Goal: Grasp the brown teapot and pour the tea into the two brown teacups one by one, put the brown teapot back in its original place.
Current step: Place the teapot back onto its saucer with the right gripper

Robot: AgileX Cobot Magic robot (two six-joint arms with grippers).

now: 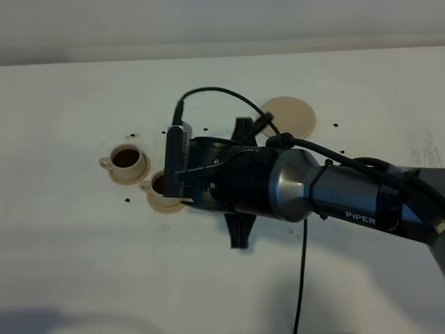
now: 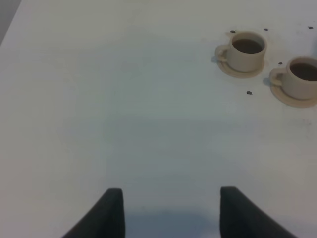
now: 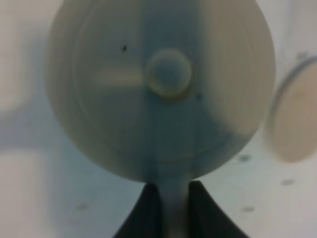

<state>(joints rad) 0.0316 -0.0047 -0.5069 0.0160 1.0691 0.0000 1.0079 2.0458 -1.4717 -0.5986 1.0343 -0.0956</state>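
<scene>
The right gripper (image 3: 168,208) has its two dark fingers (image 3: 143,210) pressed onto the loop handle of the round-bellied light tan ceramic teapot (image 3: 163,94). In the right wrist view the pot fills almost the whole picture, seen from the lid side with the small round knob (image 3: 169,72) in the middle. This tight pinch on the thin handle is what lets the arm carry and tilt the pot, I think. In the exterior high view the right arm (image 1: 306,191) reaches across the white table (image 1: 69,243) and hides the teapot completely, so its exact tilt I cannot tell.

The two small light tan teacups stand near each other, each on its own little round saucer. The farther cup (image 1: 128,158) shows dark liquid inside. The nearer cup (image 1: 159,184) sits partly under the front of the right arm, and in the left wrist view it (image 2: 303,77) also looks dark inside. Probably the pot hangs close above this second cup because the pouring there is in hand or nearly finished.

The flat round light tan disc saucer (image 1: 288,115) lies bare behind the arm; the pot must return there.

The left gripper (image 2: 171,213) hovers over bare table, well apart from the cups, its fingers (image 2: 111,213) partly open and holding nothing.
</scene>
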